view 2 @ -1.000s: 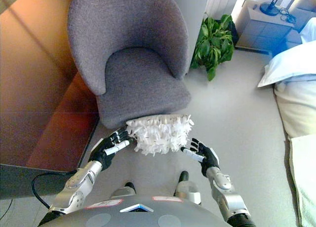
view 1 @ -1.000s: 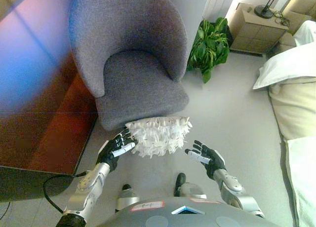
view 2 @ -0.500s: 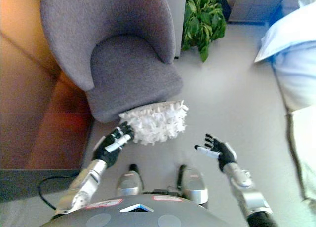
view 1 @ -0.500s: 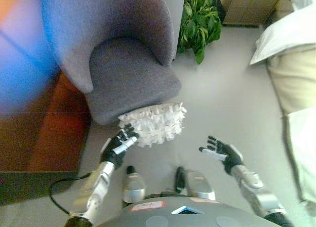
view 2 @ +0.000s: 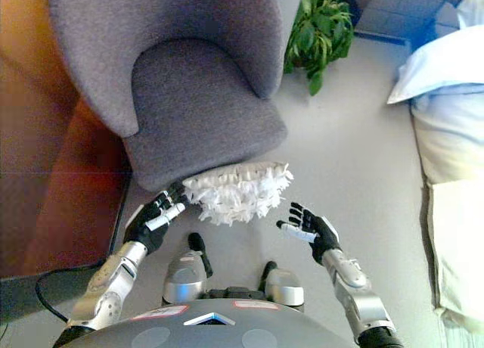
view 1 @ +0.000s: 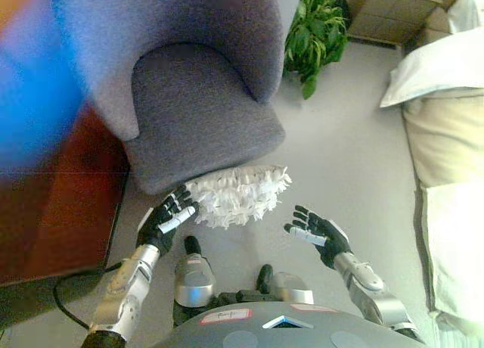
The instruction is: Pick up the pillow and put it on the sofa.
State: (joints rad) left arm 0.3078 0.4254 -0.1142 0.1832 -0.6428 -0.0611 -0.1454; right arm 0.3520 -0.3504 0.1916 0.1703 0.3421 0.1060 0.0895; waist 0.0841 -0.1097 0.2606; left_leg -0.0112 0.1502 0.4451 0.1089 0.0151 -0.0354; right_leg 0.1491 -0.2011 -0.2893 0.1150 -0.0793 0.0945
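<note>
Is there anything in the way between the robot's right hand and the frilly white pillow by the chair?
Nothing visible. The right hand is open, with only bare floor between it and the pillow. The left hand is just above and beside the pillow's other end, in front of the grey chair.

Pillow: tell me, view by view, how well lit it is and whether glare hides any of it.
Left eye view: the pillow is bright white and evenly lit, its frills distinct against the grey floor. Right eye view: equally bright, no glare; only the left hand overlaps its left edge with its fingers.
</note>
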